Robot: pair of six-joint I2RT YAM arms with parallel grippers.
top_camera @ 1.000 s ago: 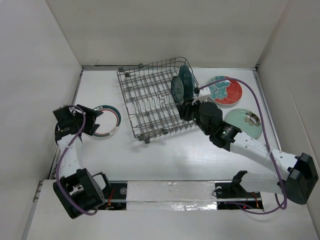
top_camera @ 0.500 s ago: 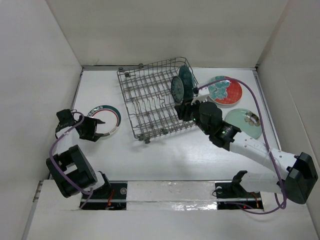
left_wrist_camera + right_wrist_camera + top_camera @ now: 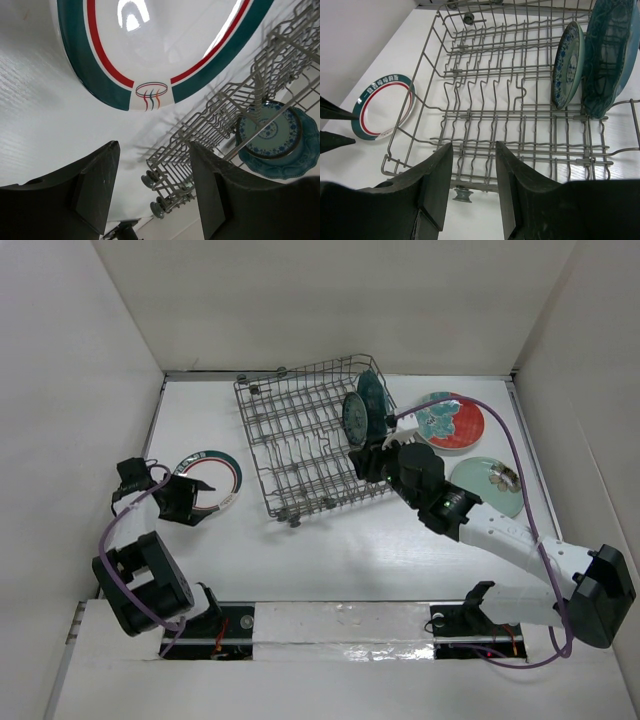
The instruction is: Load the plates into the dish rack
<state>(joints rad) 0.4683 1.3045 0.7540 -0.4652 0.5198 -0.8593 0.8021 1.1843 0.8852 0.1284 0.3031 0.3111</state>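
Observation:
The dish rack (image 3: 300,440) stands at mid-table, its right side raised a little. Two plates stand on edge in it: a dark teal scalloped one (image 3: 375,395) and a small teal patterned one (image 3: 354,418). On the table to its left lies a white plate with a teal-red rim (image 3: 222,472). My left gripper (image 3: 208,502) is open at that plate's near edge, which lies just ahead of its fingertips in the left wrist view (image 3: 165,50). My right gripper (image 3: 365,462) hovers open and empty over the rack's near right side (image 3: 520,115).
A half red, half teal plate (image 3: 452,423) and a pale mint green plate (image 3: 488,486) lie flat on the table right of the rack, beside my right arm. White walls enclose the table on three sides.
My left arm swung so its gripper moved down near the white plate's edge, with its jaws slightly narrower. The right gripper barely moved and its jaws widened slightly.

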